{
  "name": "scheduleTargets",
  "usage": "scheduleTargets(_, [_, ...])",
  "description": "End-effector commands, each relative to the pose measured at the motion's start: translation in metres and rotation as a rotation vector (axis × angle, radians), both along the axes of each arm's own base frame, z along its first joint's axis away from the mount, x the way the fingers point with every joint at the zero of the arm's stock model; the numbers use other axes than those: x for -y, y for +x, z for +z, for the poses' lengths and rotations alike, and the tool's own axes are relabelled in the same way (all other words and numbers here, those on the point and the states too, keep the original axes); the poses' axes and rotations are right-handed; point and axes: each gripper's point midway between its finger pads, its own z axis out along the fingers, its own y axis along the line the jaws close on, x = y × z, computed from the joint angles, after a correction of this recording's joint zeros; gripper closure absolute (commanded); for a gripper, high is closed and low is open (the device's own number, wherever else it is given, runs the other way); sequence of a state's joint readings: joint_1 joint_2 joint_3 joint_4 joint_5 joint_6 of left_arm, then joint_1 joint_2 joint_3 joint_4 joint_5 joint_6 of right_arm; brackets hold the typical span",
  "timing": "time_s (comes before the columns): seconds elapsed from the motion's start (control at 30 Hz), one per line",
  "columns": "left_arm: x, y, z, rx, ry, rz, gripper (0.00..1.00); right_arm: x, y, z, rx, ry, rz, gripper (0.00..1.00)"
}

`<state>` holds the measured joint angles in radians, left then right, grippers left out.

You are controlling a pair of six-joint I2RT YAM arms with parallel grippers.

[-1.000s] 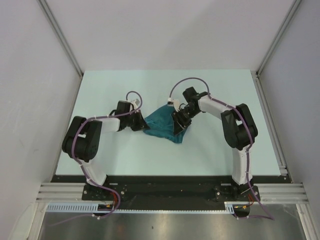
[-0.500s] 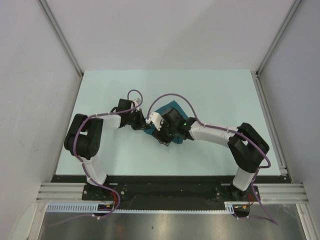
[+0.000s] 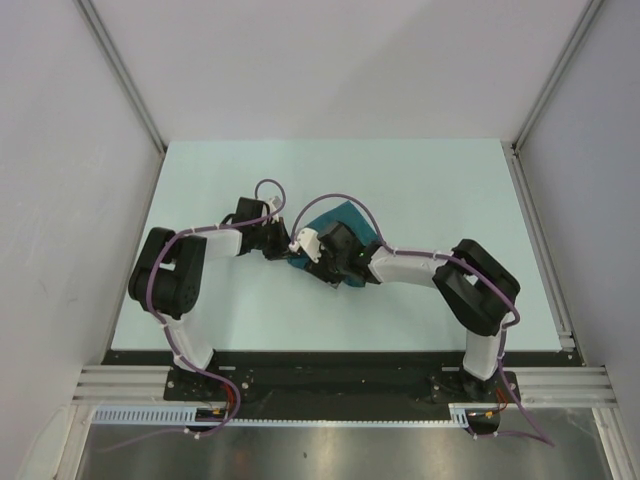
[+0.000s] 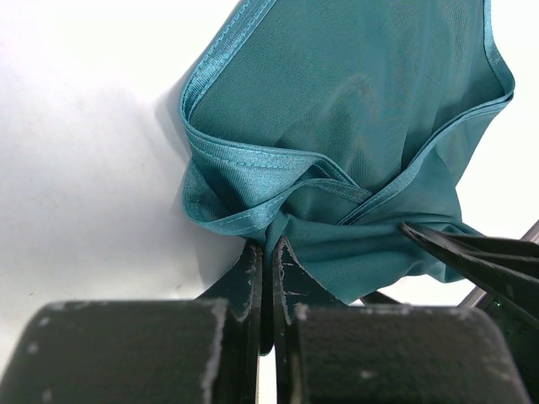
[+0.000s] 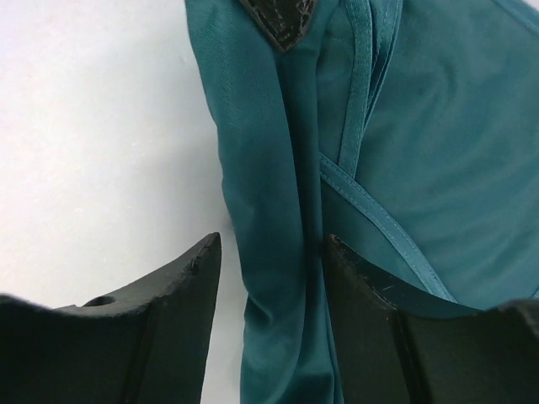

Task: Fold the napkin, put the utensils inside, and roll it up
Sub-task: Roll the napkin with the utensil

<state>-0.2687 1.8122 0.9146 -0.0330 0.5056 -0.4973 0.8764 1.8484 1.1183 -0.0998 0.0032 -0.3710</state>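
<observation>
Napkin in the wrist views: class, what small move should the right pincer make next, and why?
Probably close the right pincer on the napkin. Its jaws stand open astride a raised fold of the cloth, while the left pincer is shut on a bunched edge, so the cloth seems held at one end only.

We find the napkin lying near the middle of the table, its folds gathered toward its left near corner. The left gripper sits at that corner, on the napkin's left, with the gathered cloth pinched between its fingers. The right gripper reaches in from the right across the napkin's near part, one finger on either side of a raised fold, and the left gripper's tip lies just beyond it.
</observation>
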Motion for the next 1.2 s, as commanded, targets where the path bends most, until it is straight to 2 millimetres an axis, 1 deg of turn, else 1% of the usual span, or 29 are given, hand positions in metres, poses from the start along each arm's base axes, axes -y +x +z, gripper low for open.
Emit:
scheduleTargets(0.0, [-0.001, -0.016, -0.020, -0.082, 0.040, -0.016, 1.00, 0.004, 0.016, -0.008, 0.018, -0.007, -0.017, 0.46])
scheduleTargets(0.07, [-0.001, -0.016, -0.020, -0.080, 0.039, -0.018, 1.00, 0.006, 0.014, -0.016, -0.019, -0.008, -0.008, 0.49])
scheduleTargets(0.1, [-0.001, -0.017, -0.020, -0.082, 0.038, -0.019, 1.00, 0.009, 0.017, -0.016, -0.024, -0.007, -0.013, 0.53])
scheduleTargets(0.17, [-0.001, -0.016, -0.019, -0.077, 0.035, -0.022, 1.00, 0.011, 0.016, -0.022, -0.049, -0.014, -0.009, 0.58])
scheduleTargets(0.2, [0.000, -0.015, -0.018, -0.074, 0.032, -0.024, 1.00, 0.014, 0.020, -0.023, -0.056, -0.013, -0.016, 0.68])
scheduleTargets(0.27, [0.002, -0.013, -0.015, -0.060, 0.023, -0.031, 1.00, 0.015, 0.013, -0.028, -0.112, -0.012, 0.009, 0.79])
scheduleTargets(0.3, [0.004, -0.013, -0.012, -0.051, 0.010, -0.041, 1.00, 0.015, 0.010, -0.029, -0.138, -0.010, 0.018, 0.86])
scheduleTargets(0.33, [0.004, -0.008, -0.007, -0.031, 0.005, -0.039, 0.96, 0.015, 0.004, -0.029, -0.200, -0.003, 0.037, 0.90])
scheduleTargets(0.37, [0.004, -0.004, -0.003, -0.013, 0.003, -0.033, 0.88, 0.016, 0.000, -0.033, -0.241, -0.006, 0.044, 0.94])
scheduleTargets(0.4, [0.003, 0.000, 0.003, 0.007, 0.000, -0.025, 0.62, 0.020, -0.009, -0.038, -0.299, -0.022, 0.044, 1.00])
scheduleTargets(0.43, [-0.001, 0.006, 0.009, 0.035, 0.005, -0.001, 0.50, 0.017, -0.011, -0.033, -0.338, 0.006, 0.062, 1.00])
scheduleTargets(0.47, [-0.003, 0.014, 0.023, 0.082, -0.001, 0.017, 0.41, 0.018, -0.016, -0.038, -0.382, 0.003, 0.055, 1.00])
scheduleTargets(0.5, [-0.007, 0.018, 0.030, 0.109, 0.001, 0.032, 0.31, 0.021, -0.027, -0.040, -0.447, 0.000, 0.060, 1.00])
scheduleTargets(0.53, [-0.016, 0.023, 0.032, 0.128, 0.024, 0.067, 0.29, 0.021, -0.026, -0.037, -0.476, 0.013, 0.055, 1.00])
scheduleTargets(0.57, [-0.021, 0.027, 0.045, 0.173, 0.028, 0.082, 0.27, 0.022, -0.029, -0.037, -0.515, 0.025, 0.049, 1.00])
scheduleTargets(0.6, [-0.027, 0.028, 0.047, 0.189, 0.045, 0.102, 0.25, 0.021, -0.039, -0.036, -0.576, 0.045, 0.064, 1.00])
scheduleTargets(0.63, [-0.035, 0.025, 0.042, 0.188, 0.074, 0.125, 0.24, 0.021, -0.041, -0.036, -0.601, 0.060, 0.064, 1.00])
scheduleTargets(0.67, [-0.037, 0.030, 0.055, 0.254, 0.072, 0.135, 0.23, 0.022, -0.039, -0.034, -0.627, 0.081, 0.050, 1.00])
scheduleTargets(0.7, [-0.039, 0.028, 0.056, 0.270, 0.077, 0.140, 0.23, 0.020, -0.043, -0.033, -0.667, 0.104, 0.060, 1.00])
scheduleTargets(0.73, [-0.041, 0.018, 0.049, 0.262, 0.077, 0.138, 0.23, 0.021, -0.043, -0.032, -0.688, 0.121, 0.053, 1.00])
scheduleTargets(0.77, [-0.038, 0.021, 0.060, 0.323, 0.054, 0.130, 0.23, 0.022, -0.037, -0.029, -0.705, 0.148, 0.041, 1.00])
scheduleTargets(0.8, [-0.038, 0.010, 0.051, 0.313, 0.049, 0.120, 0.22, 0.021, -0.042, -0.030, -0.761, 0.172, 0.050, 1.00])
scheduleTargets(0.87, [-0.032, 0.002, 0.055, 0.350, 0.018, 0.081, 0.22, 0.023, -0.035, -0.028, -0.811, 0.205, 0.035, 1.00])
scheduleTargets(0.97, [-0.023, -0.007, 0.057, 0.386, 0.008, 0.026, 0.22, 0.024, -0.039, -0.037, -0.918, 0.222, 0.037, 1.00])
scheduleTargets(1.0, [-0.017, -0.011, 0.056, 0.392, 0.005, 0.002, 0.23, 0.023, -0.032, -0.034, -0.927, 0.243, 0.041, 1.00])
scheduleTargets(1.03, [-0.013, -0.013, 0.057, 0.401, 0.004, -0.019, 0.23, 0.025, -0.034, -0.045, -0.966, 0.234, 0.029, 1.00])
scheduleTargets(1.1, [0.000, -0.018, 0.062, 0.420, -0.011, -0.063, 0.25, 0.026, -0.030, -0.047, -0.999, 0.250, 0.020, 1.00])
scheduleTargets(1.13, [0.005, -0.020, 0.064, 0.430, -0.022, -0.084, 0.25, 0.027, -0.029, -0.053, -1.018, 0.254, 0.013, 1.00])
scheduleTargets(1.17, [0.010, -0.022, 0.065, 0.434, -0.027, -0.093, 0.26, 0.027, -0.031, -0.053, -1.036, 0.261, 0.013, 1.00])
